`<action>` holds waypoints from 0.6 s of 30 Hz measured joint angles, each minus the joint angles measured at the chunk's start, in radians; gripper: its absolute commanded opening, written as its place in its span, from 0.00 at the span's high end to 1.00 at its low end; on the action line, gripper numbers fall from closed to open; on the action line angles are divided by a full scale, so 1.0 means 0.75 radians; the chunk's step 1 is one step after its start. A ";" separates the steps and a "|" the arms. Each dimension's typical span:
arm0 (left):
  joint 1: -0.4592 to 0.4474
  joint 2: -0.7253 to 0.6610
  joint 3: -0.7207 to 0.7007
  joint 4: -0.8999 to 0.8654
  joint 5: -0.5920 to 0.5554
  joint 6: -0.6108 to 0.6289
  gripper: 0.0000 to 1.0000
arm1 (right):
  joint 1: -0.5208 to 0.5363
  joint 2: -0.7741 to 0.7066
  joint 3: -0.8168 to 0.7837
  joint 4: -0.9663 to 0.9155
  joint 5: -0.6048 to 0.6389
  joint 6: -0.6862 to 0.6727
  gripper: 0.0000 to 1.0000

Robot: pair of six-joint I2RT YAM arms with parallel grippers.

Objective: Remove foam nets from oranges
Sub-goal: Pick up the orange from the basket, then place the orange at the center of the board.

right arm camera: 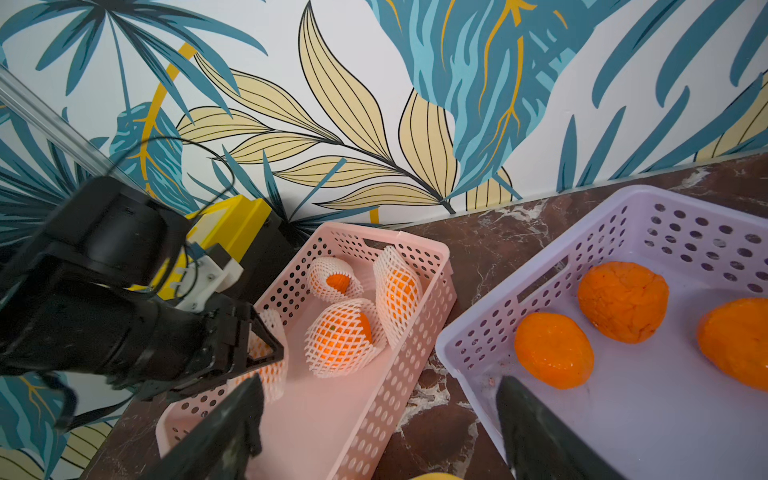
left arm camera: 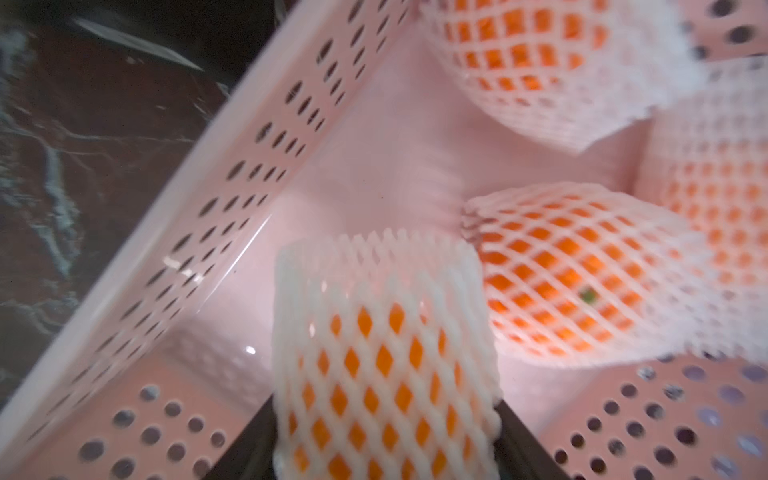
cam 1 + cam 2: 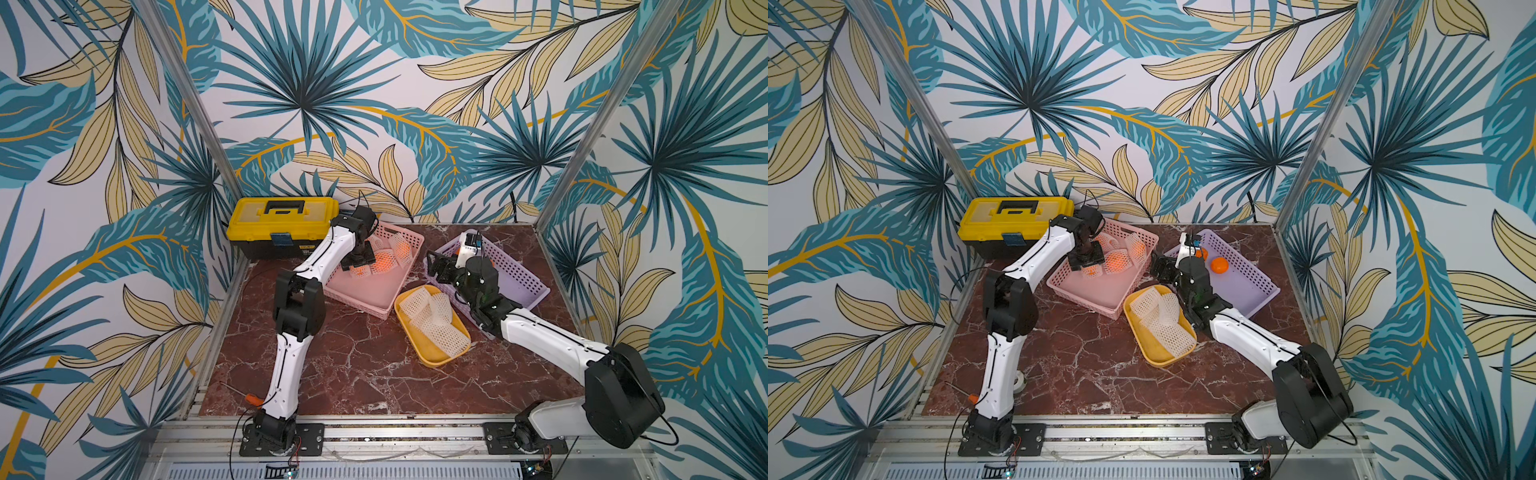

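Our left hand (image 2: 384, 415) is down in the pink basket (image 2: 249, 174), its fingers pressed against both sides of a net (image 2: 382, 291) with an orange (image 2: 384, 359) inside. We read that as a grip, not a hover. The fruit sits low between the fingers, and the sleeve's loose end stands out past the fingertips. Three more netted oranges (image 2: 582, 270) lie just ahead of the hand, the closest apparently touching our net. The basket wall runs close along the hand's other side.

Our right hand (image 1: 379, 384) waits with its fingers wide apart and nothing between them, over the near rim of the purple basket (image 1: 519, 291). Bare oranges (image 1: 552, 351) lie there, beyond its fingertips.

We think the lift should go straight up, so the neighbour is not dragged along and the wall is not caught. The squeeze should stay light, since the foam gives and the fruit is soft. Then we would turn the loose end towards the right hand. That hand should pinch foam only and pull along the sleeve.
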 measured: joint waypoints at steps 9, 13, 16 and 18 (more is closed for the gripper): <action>-0.230 -0.724 -0.722 0.369 -0.158 -0.006 0.56 | 0.000 0.130 0.124 -0.068 -0.186 0.000 0.17; -0.360 -1.004 -1.098 0.568 -0.221 -0.005 0.56 | 0.025 0.140 0.157 -0.131 -0.229 -0.014 0.17; -0.463 -1.135 -1.302 0.687 -0.279 0.007 0.56 | 0.054 0.138 0.155 -0.150 -0.271 -0.009 0.17; -0.534 -1.191 -1.409 0.756 -0.318 0.017 0.56 | 0.065 0.135 0.150 -0.165 -0.311 0.008 0.17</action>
